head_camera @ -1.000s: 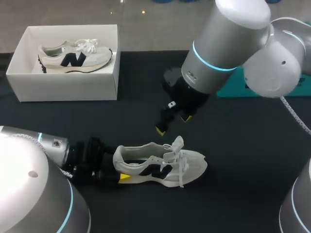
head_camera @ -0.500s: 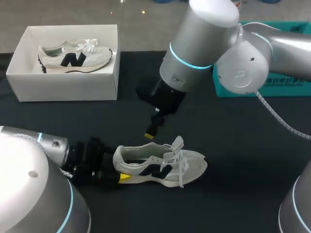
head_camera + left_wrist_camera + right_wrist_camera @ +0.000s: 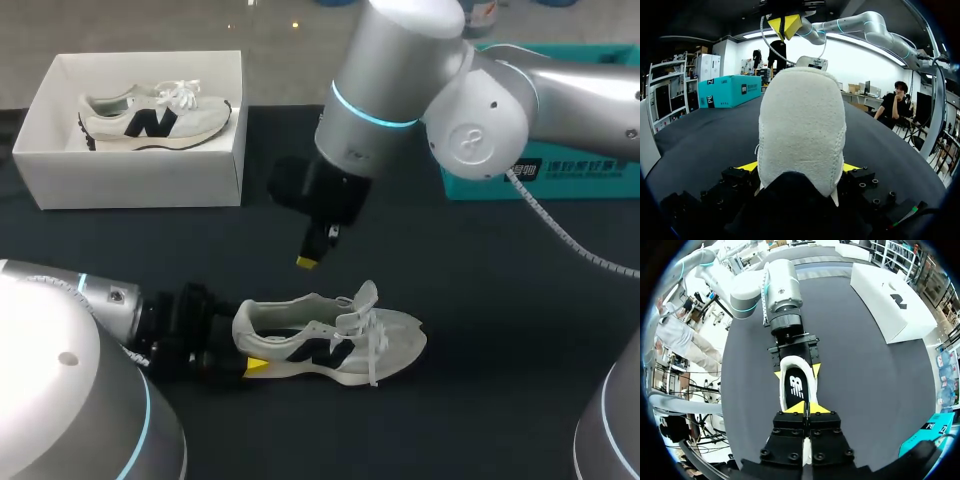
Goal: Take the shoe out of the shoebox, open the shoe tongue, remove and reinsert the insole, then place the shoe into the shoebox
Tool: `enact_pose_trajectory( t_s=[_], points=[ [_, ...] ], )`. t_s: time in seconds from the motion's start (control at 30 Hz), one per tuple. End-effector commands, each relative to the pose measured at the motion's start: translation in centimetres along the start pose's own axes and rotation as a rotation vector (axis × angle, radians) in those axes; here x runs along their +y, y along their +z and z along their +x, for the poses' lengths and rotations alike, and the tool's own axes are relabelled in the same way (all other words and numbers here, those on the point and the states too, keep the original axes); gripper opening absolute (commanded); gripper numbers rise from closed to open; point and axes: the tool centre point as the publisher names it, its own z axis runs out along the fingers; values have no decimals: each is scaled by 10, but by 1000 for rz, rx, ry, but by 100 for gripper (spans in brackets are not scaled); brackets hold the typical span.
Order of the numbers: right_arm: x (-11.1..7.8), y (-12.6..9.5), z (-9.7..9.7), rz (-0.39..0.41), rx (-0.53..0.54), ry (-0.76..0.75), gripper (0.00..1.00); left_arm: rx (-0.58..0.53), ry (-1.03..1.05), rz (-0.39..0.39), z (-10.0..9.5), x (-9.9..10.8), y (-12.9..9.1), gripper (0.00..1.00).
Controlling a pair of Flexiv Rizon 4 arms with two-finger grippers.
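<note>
Left gripper (image 3: 799, 167) clamps the heel of the shoe (image 3: 330, 335), lying lower centre, while the right gripper (image 3: 307, 262) hovers above it, tips pinched together on nothing, shoebox (image 3: 140, 178) upper left.

shoe (image 3: 801, 130), white, heel end pinched between the left gripper (image 3: 801, 167) fingers, one yellow tip against each side. right gripper (image 3: 784, 26) ahead of the jaws over the shoe's opening, tips pressed together. teal box (image 3: 729, 91) on the table (image 3: 705, 135), well ahead and off to one side.
</note>
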Motion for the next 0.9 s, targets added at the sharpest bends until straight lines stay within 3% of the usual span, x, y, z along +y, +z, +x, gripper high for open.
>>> enact_pose_trajectory(
  t_s=[0.03,0.17,0.73,0.9],
  points=[
    [2,10,2,86,-83,38,0,-1,0,-2,0,1,0,0],
    [2,19,-3,223,-116,119,0,-1,0,-2,0,1,0,0],
    [2,21,-3,206,-99,131,0,-1,0,-2,0,1,0,0],
    [1,30,13,205,-165,121,0,-1,0,-2,0,1,0,0]
  ],
)
